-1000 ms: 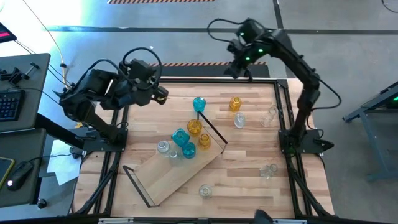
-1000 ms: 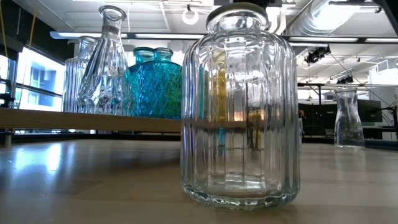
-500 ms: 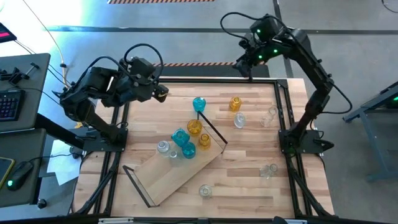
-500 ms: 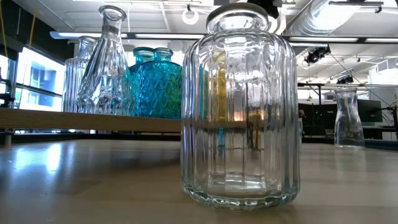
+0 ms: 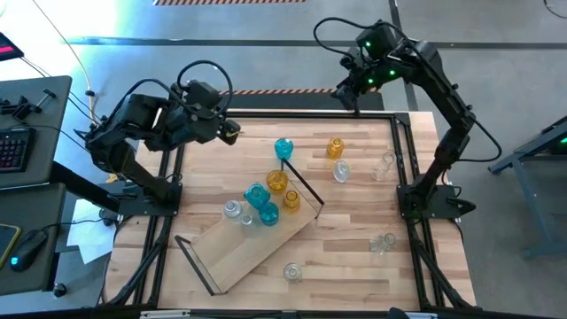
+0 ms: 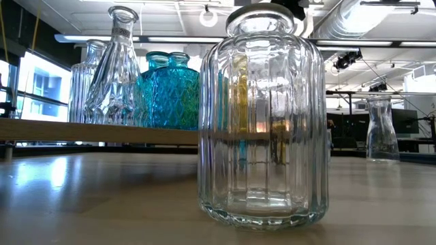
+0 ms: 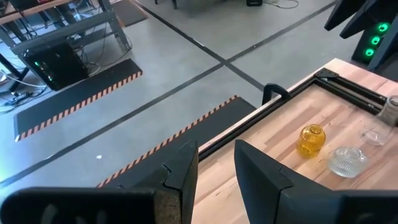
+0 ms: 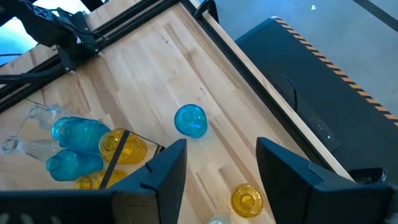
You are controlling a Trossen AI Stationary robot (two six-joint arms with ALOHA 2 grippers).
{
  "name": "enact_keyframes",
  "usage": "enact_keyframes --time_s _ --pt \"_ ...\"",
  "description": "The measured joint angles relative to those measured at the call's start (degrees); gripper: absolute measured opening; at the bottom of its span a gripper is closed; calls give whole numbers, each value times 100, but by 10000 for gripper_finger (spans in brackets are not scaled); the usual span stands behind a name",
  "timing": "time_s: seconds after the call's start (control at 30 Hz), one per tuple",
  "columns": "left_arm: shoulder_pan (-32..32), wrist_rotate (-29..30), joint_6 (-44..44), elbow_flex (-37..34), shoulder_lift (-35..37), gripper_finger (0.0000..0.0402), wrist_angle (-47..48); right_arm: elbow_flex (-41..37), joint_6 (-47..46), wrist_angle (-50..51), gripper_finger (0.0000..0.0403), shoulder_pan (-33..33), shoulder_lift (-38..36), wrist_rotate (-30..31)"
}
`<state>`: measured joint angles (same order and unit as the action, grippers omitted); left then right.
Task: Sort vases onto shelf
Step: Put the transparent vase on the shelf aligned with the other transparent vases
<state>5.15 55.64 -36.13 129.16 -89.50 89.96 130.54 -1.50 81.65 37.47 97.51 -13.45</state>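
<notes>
The long light-wood shelf [image 5: 252, 251] with thin black wire end frames lies slantwise on the striped wooden tabletop [image 5: 354, 257], and a cluster of small glass vases stands at its upper end — two teal-blue ones [image 5: 260, 197], two amber-yellow ones [image 5: 278, 182] and two clear ones [image 5: 232, 210]. Other vases stand loose on the table: a teal-blue vase [image 5: 283, 148] near the far edge, an amber-yellow vase [image 5: 335, 147] beside it, a clear one [image 5: 341, 172] just below that, further clear ones toward the right edge, and a ribbed clear glass jar [image 6: 262, 119] at the near edge. The left gripper [image 5: 229, 133] hangs over the table's far-left corner, fingers a narrow gap apart with nothing between them. The right gripper [image 5: 346, 90] is raised above the far edge — fingers partly open, empty.
</notes>
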Motion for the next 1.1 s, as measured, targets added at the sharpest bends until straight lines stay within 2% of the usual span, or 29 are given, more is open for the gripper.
enact_keyframes --time_s 0.43,0.73,0.9,1.1 --pt "0 -31 184 0 -877 96 -23 0 2 0 176 0 0 0" --pt "0 -184 453 0 -1227 96 -134 0 1 0 176 0 0 2" --pt "-28 -743 1167 0 -1453 96 -776 0 0 0 176 0 2 2" --pt "-297 -1919 2310 -2 -1773 96 -2261 0 0 0 176 0 2 2"
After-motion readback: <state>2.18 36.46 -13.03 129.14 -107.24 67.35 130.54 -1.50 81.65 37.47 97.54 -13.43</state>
